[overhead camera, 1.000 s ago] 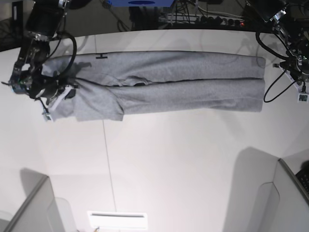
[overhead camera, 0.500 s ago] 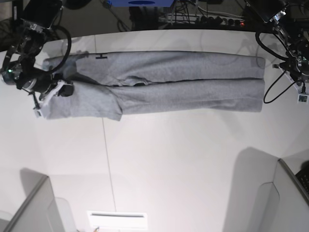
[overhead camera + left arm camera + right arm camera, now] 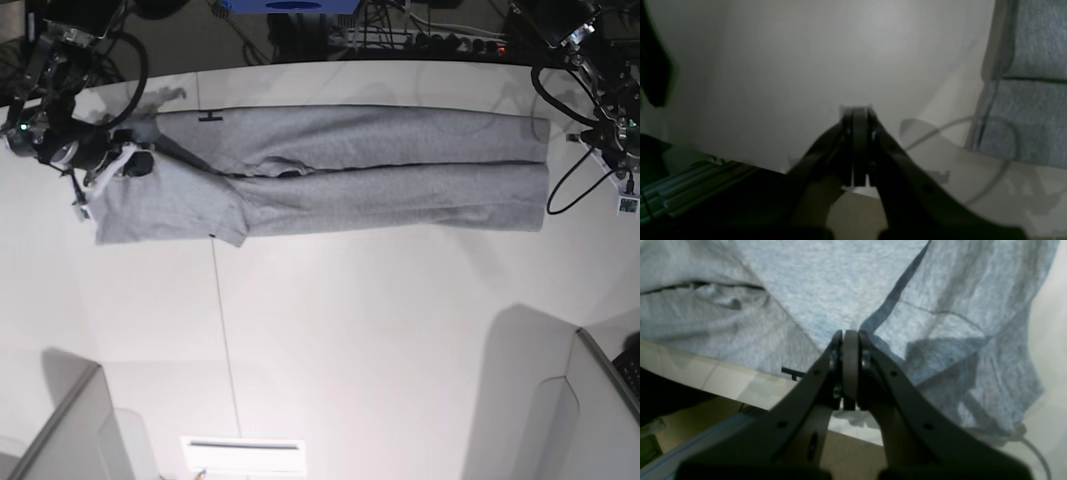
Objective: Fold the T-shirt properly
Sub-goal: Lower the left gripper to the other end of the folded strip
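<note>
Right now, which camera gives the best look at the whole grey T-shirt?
The base view: it shows the T-shirt entire, folded into a long band across the table. The right wrist view shows only rumpled cloth close up beyond its shut fingers. The left wrist view catches just one edge at its right side.

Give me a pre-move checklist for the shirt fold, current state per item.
1. Left gripper shut and empty, over bare table beside the shirt's edge: ok.
2. Right gripper shut, hovering above the cloth: ok; whether it pinches fabric: cannot tell.
3. T-shirt lies in a long strip, sides folded in: ok.
4. Sleeve at the right gripper's end sticks out of the strip: not ok.
5. Far-edge cloth near the right gripper is rumpled: not ok.
</note>
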Controlling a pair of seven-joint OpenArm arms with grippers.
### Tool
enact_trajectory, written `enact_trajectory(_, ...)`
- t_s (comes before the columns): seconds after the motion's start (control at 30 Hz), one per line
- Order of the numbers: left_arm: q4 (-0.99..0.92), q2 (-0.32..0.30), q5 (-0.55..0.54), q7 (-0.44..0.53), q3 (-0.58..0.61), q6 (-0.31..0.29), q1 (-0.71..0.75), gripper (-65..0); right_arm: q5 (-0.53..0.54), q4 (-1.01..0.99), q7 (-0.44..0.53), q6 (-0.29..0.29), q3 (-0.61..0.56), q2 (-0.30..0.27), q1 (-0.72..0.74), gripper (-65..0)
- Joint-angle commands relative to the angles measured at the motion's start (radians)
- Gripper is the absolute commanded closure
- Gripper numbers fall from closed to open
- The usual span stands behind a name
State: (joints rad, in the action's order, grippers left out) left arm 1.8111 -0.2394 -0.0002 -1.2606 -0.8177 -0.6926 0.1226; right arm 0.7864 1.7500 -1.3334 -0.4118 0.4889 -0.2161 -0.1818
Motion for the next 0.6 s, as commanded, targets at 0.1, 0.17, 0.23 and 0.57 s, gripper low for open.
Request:
enact_trajectory(0.1,0.016,-0.019,0.006,0.005,-0.004,-0.006,-0.007,0.0,0.014,0.015,0.01,-0.005,0.009,-0.016,0.001,0.0)
enact_trajectory(0.17,0.016,-0.019,0.006,0.005,-0.004,-0.006,-0.007,0.0,0.014,0.015,0.01,-0.008,0.011,-0.016,0.0,0.0)
enact_trajectory(0.23,0.016,-0.019,0.006,0.005,-0.004,-0.006,-0.007,0.0,0.015,0.015,0.015,-0.019,0.011,-0.015,0.0,0.0)
enact_trajectory(0.57,0.016,-0.019,0.006,0.005,-0.004,-0.006,-0.004,0.0,0.012,0.015,0.015,-0.149,0.012,-0.015,-0.015,0.0)
